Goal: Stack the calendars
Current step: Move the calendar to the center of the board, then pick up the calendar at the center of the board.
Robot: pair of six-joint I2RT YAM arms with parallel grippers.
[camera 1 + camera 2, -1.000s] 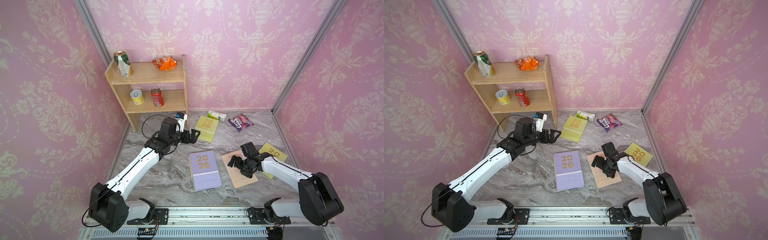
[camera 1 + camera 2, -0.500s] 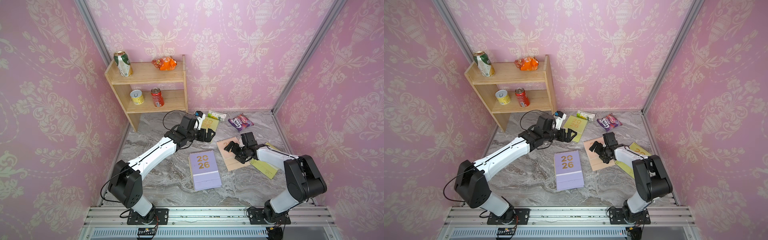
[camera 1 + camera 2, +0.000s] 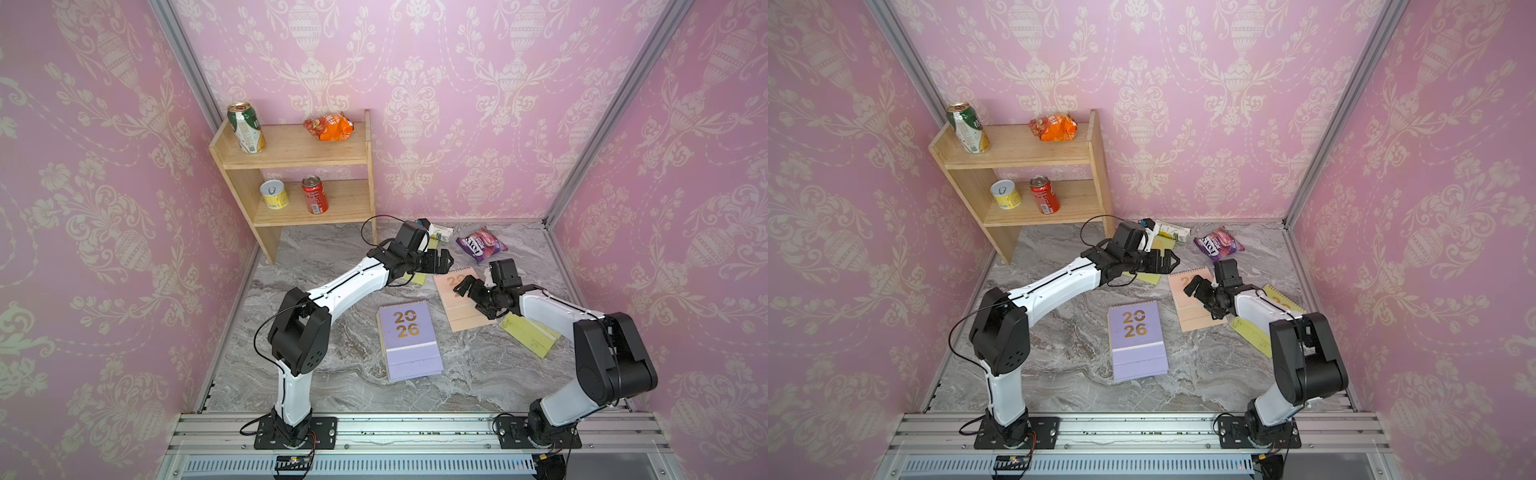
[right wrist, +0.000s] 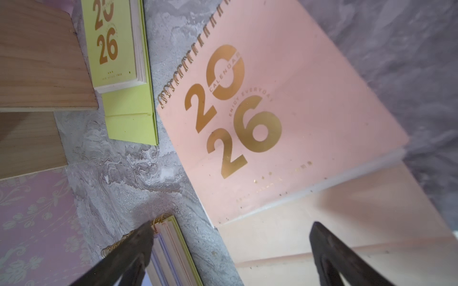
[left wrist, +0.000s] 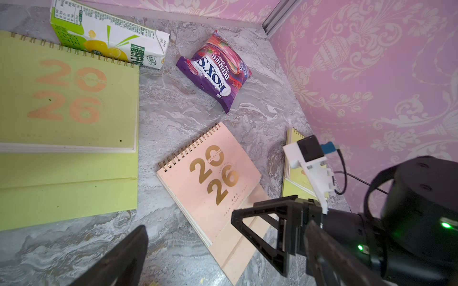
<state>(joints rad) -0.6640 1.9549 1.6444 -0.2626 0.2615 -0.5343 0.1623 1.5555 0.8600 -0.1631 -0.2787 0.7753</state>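
Hovering wide open over the peach calendar's (image 3: 459, 318) 3 o'clock edge, right gripper (image 3: 468, 291) is nearer; long axis runs 11 to 5 o'clock; left gripper (image 3: 440, 259) also wide, empty

Peach calendar (image 4: 322, 111): matt card, glossy gold numerals, metal spiral. Shelf (image 3: 299, 151): bare wood. Snack packet (image 5: 215, 71): glossy plastic.

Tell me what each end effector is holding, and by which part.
Nothing is held: left end effector and right end effector both stand open, the right over the peach calendar.
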